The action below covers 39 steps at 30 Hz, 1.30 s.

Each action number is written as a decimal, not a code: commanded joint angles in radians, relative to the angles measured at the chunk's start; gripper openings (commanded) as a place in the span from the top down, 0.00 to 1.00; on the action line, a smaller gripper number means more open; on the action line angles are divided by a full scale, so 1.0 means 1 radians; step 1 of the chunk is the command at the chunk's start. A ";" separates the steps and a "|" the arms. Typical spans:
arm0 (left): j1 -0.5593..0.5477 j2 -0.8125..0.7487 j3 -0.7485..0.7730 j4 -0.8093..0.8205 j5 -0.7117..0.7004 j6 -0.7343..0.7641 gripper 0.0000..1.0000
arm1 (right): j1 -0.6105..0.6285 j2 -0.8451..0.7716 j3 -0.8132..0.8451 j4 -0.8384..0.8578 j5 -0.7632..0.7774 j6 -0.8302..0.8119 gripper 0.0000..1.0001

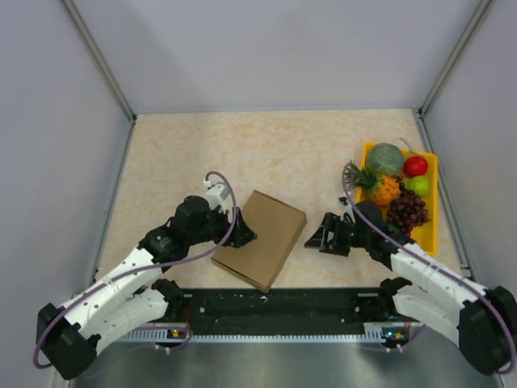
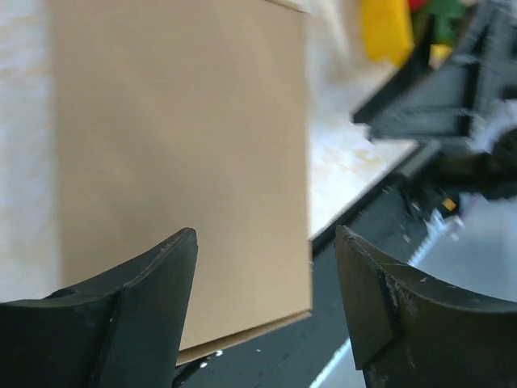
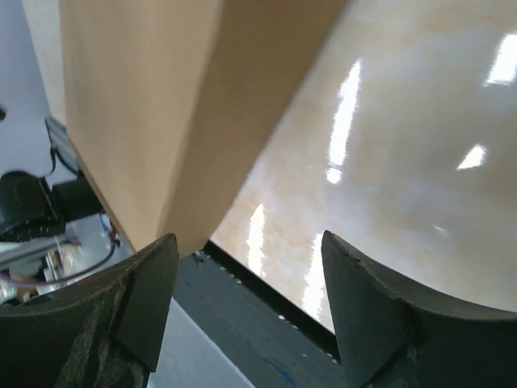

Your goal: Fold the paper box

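Note:
The paper box (image 1: 260,239) is a closed, plain brown rectangular carton lying flat and skewed on the table, its near corner over the black front rail. My left gripper (image 1: 245,233) is open at the box's left edge; in the left wrist view its fingers (image 2: 153,279) hover over the box's top face (image 2: 178,153). My right gripper (image 1: 311,239) is open just right of the box, a small gap from its right edge; in the right wrist view the box's side (image 3: 161,113) fills the upper left. Neither gripper holds anything.
A yellow fruit tray (image 1: 432,222) with melon, pineapple, grapes, a red and a green fruit stands at the right. The black rail (image 1: 275,311) runs along the table's near edge. Grey walls enclose the table on three sides.

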 commanded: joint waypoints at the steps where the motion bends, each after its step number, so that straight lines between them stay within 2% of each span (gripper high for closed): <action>1: 0.002 -0.007 -0.009 -0.085 -0.378 -0.141 0.27 | 0.127 0.189 0.171 0.117 0.046 -0.059 0.29; 2: 0.010 -0.008 -0.016 -0.073 -0.359 -0.151 0.28 | 0.137 0.230 0.186 0.143 0.046 -0.043 0.29; 3: 0.012 -0.007 -0.024 -0.052 -0.353 -0.176 0.30 | 0.138 0.293 0.185 0.248 0.019 -0.033 0.30; 5: 0.012 -0.017 -0.044 -0.056 -0.307 -0.207 0.30 | 0.138 0.353 0.212 0.287 -0.001 -0.016 0.30; 7: 0.012 -0.068 -0.081 -0.065 -0.291 -0.235 0.26 | 0.157 0.413 0.225 0.359 -0.055 -0.016 0.30; 10: 0.012 -0.176 -0.147 -0.120 -0.330 -0.319 0.19 | 0.173 0.506 0.269 0.337 -0.063 -0.005 0.30; 15: 0.012 -0.370 -0.198 -0.232 -0.331 -0.465 0.12 | 0.175 0.542 0.226 0.425 0.035 0.133 0.31; 16: 0.012 -0.388 -0.193 -0.289 -0.327 -0.486 0.11 | 0.175 0.550 0.217 0.471 0.049 0.186 0.32; 17: 0.012 -0.407 -0.188 -0.318 -0.324 -0.549 0.04 | 0.175 0.565 0.211 0.479 0.086 0.211 0.32; 19: 0.012 -0.445 -0.191 -0.367 -0.299 -0.621 0.02 | 0.175 0.586 0.214 0.514 0.124 0.275 0.33; 22: 0.012 -0.450 -0.245 -0.404 -0.200 -0.807 0.02 | 0.177 0.613 0.222 0.542 0.172 0.340 0.34; 23: 0.012 -0.444 -0.266 -0.368 -0.151 -0.873 0.02 | 0.178 0.620 0.223 0.572 0.192 0.354 0.34; 26: 0.012 -0.416 -0.326 -0.300 -0.022 -0.940 0.02 | 0.183 0.622 0.235 0.591 0.232 0.389 0.33; 29: 0.012 -0.389 -0.291 -0.359 -0.037 -0.922 0.02 | 0.183 0.603 0.289 0.524 0.251 0.311 0.32; 30: 0.010 -0.386 -0.261 -0.425 -0.049 -0.927 0.02 | 0.183 0.581 0.306 0.446 0.262 0.244 0.31; 34: 0.012 -0.410 -0.259 -0.448 -0.052 -0.967 0.02 | 0.183 0.528 0.355 0.369 0.244 0.100 0.30; 37: 0.012 -0.395 -0.152 -0.560 -0.242 -0.821 0.02 | 0.207 0.517 0.338 0.343 0.123 0.029 0.30; 39: 0.012 -0.366 -0.150 -0.536 -0.270 -0.801 0.02 | 0.236 0.501 0.326 0.297 0.112 -0.023 0.30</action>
